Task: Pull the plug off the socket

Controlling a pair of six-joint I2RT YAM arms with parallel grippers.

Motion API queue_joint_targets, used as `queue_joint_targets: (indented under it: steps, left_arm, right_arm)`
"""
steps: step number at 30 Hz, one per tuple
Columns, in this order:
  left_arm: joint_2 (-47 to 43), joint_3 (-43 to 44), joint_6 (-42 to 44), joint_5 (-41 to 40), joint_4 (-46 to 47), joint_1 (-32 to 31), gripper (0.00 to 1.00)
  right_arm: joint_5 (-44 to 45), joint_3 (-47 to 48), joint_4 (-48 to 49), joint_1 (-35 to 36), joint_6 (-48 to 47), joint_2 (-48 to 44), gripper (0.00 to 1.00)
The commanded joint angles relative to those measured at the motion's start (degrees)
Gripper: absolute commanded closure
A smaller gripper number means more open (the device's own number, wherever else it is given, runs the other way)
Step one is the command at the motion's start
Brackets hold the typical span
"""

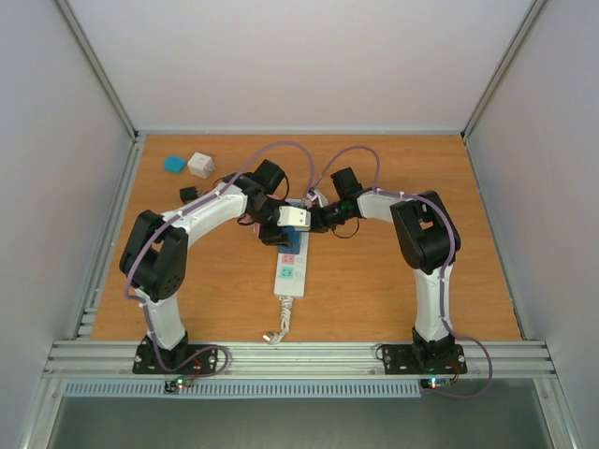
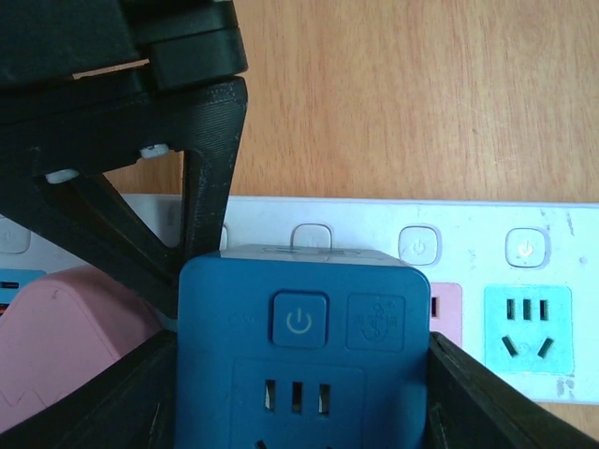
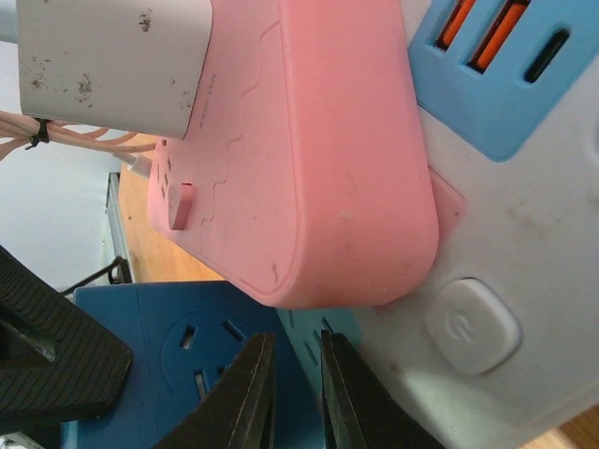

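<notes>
The socket (image 1: pixel 288 271) is a long white power strip lying along the table's middle; its pastel outlet faces show in the left wrist view (image 2: pixel 529 327). A blue cube plug (image 2: pixel 299 346) with a white side (image 1: pixel 297 217) sits over the strip's middle. My left gripper (image 2: pixel 299 402) is shut on it, one finger on each side. I cannot tell if its pins are still in. My right gripper (image 3: pixel 295 393) is shut with nothing in it. Its tips rest at the strip (image 3: pixel 533 234), just beside the cube (image 3: pixel 140 355) and below a pink plug (image 3: pixel 318 168).
The white piece above the pink plug is part of my left arm. A teal block (image 1: pixel 174 164), a white cube (image 1: pixel 199 165) and a small black piece (image 1: pixel 188 193) lie at the far left. The strip's short cord (image 1: pixel 278 327) runs toward the near edge.
</notes>
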Motion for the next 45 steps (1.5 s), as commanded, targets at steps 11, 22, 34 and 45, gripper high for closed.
queue_joint_targets:
  steps: [11,22,34,45]
  left_arm:
    - [0.4,8.2,-5.2,7.6,-2.9,-0.4,0.68]
    - [-5.2,0.4,-0.1,2.3,2.4,-1.4,0.68]
    - [-5.8,0.9,-0.6,0.4,0.3,-3.0,0.70]
    - [-6.6,6.6,-1.3,6.7,-8.3,-0.8,0.70]
  right_arm:
    - [9.8,-2.5,-2.4,0.3,-1.2,2.0,0.83]
    - [10.6,-2.4,-2.9,0.2,-1.2,1.9,0.84]
    - [10.6,-1.9,-3.5,0.1,-1.5,2.2,0.84]
    - [10.5,-1.9,-3.7,0.1,-1.6,2.2,0.83]
